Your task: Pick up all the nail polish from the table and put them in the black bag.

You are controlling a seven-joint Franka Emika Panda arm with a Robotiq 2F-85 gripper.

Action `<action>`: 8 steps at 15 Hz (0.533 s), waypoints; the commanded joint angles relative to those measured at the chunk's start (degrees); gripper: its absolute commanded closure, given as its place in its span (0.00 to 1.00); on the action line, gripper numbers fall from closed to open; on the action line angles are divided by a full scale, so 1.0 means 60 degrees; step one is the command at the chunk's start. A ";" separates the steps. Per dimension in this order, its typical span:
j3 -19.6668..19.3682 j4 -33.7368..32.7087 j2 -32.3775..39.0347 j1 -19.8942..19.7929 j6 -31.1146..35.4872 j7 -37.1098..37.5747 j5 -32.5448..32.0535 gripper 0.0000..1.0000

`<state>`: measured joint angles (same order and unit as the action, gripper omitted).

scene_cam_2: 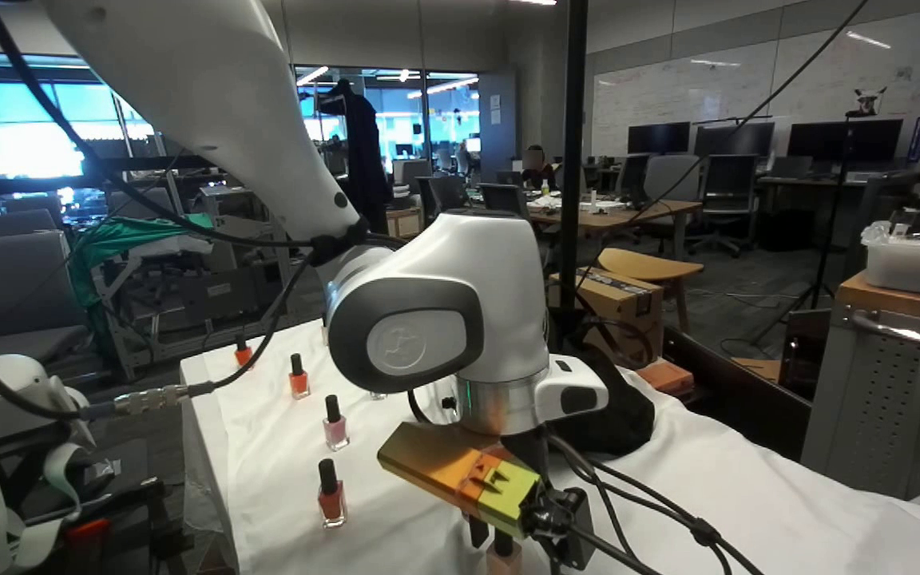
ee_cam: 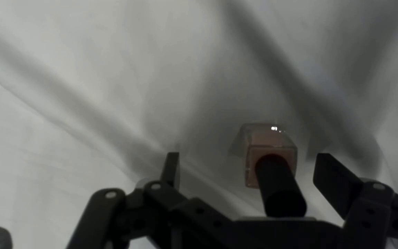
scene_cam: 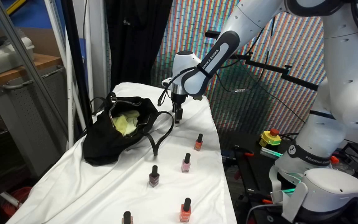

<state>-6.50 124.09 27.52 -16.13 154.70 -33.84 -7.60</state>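
My gripper (ee_cam: pixel 248 156) is open over the white-draped table (scene_cam: pixel 89 196). Between its spread fingers a pale pink nail polish bottle (ee_cam: pixel 271 138) stands upright with its black cap towards the palm, nearer the right finger and apart from both. An exterior view shows this bottle (scene_cam_2: pixel 504 555) partly cut off under the wrist. More nail polish is spread over the cloth: orange-red (scene_cam: pixel 198 145), pink (scene_cam: pixel 185 166), dark (scene_cam: pixel 154 179), red (scene_cam: pixel 185 214) and a peach one (scene_cam: pixel 127 220) cut by the frame edge. The black bag (scene_cam: pixel 99 144) lies slouched open beside the gripper, yellow-green cloth inside.
A bag handle loop (scene_cam: pixel 166 133) droops onto the table close to the gripper. Cables (scene_cam_2: pixel 628 519) hang from the wrist. At the robot's base are an emergency stop button (scene_cam: pixel 270 137) and a white headset (scene_cam: pixel 334 193). A metal cabinet (scene_cam: pixel 39 109) stands beyond the bag.
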 commanded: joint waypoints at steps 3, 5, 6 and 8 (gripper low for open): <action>0.0207 -0.0198 0.0261 -0.0238 0.0205 0.0171 0.0019 0.00; 0.0249 -0.0260 0.0324 -0.0291 0.0162 0.0156 0.0062 0.00; 0.0264 -0.0288 0.0350 -0.0316 0.0144 0.0157 0.0079 0.00; 0.0308 -0.0316 0.0369 -0.0377 0.0129 0.0160 0.0119 0.00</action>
<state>-6.02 123.82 27.97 -16.70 154.76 -33.11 -7.60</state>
